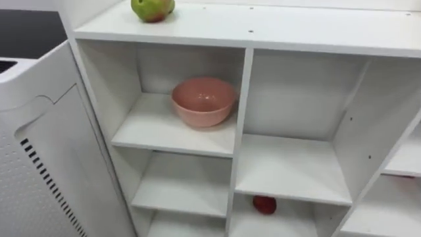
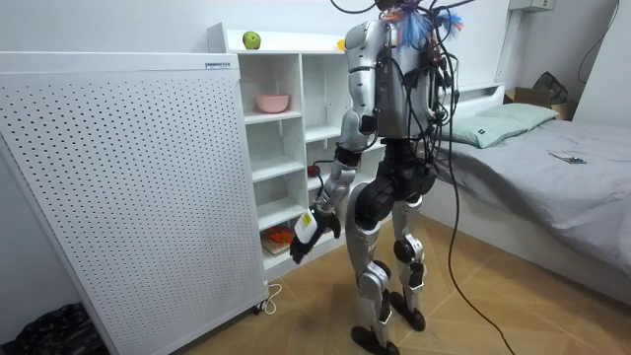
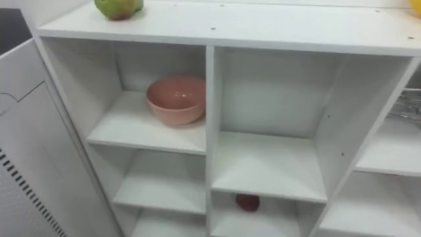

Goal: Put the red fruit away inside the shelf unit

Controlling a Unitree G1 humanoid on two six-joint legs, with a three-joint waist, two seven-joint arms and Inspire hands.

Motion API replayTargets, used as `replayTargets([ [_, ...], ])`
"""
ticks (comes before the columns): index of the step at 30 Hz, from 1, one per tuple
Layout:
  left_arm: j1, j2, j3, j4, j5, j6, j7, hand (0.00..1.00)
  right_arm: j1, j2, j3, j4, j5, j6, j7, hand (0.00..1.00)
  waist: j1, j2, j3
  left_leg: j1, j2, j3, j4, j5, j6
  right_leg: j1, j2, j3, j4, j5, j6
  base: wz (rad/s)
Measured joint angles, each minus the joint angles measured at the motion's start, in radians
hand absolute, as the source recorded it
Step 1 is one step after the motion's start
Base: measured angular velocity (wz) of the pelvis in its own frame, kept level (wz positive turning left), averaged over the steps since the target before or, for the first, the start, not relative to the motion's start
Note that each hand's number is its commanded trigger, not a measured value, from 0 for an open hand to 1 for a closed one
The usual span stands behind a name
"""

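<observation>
A green apple [image 1: 152, 8] lies on top of the white shelf unit [image 1: 250, 29], at its left end. A yellow fruit [image 3: 416, 6] rests on the same top near the right end. In the upper left compartment stands an empty pink bowl [image 1: 204, 101]. A red fruit [image 1: 264, 204] lies low down in the middle column. I stand close in front of the shelves. In the room view my left hand [image 2: 314, 229] hangs low by my thigh, fingers relaxed and holding nothing.
A white perforated panel [image 2: 118, 187] stands against the shelf unit's left side. A bed [image 2: 532, 168] with grey covers is behind me on the room view's right. Orange and red items [image 2: 281, 237] lie in the bottom compartment.
</observation>
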Motion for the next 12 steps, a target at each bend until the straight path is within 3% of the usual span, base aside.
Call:
replayTargets([
  [6,-0.006,-0.001,0.003,0.002,0.000,-0.019,-0.016,0.00,0.030,-0.007,0.052,0.008,-0.246,-0.002,0.028,0.00,-0.018,0.017,0.0007,0.095,0.003,0.030,-0.035,-0.001,-0.003,0.069,0.013,0.039,-0.014,0.005,0.000,-0.19],
  [12,0.034,-0.006,0.102,0.004,0.002,-0.016,-0.068,0.00,0.081,-0.008,0.035,0.009,-0.327,0.003,0.124,0.00,-0.025,0.018,-0.0019,0.142,0.008,0.048,-0.043,-0.005,-0.010,0.106,0.023,0.057,-0.028,0.007,-0.003,-0.10],
])
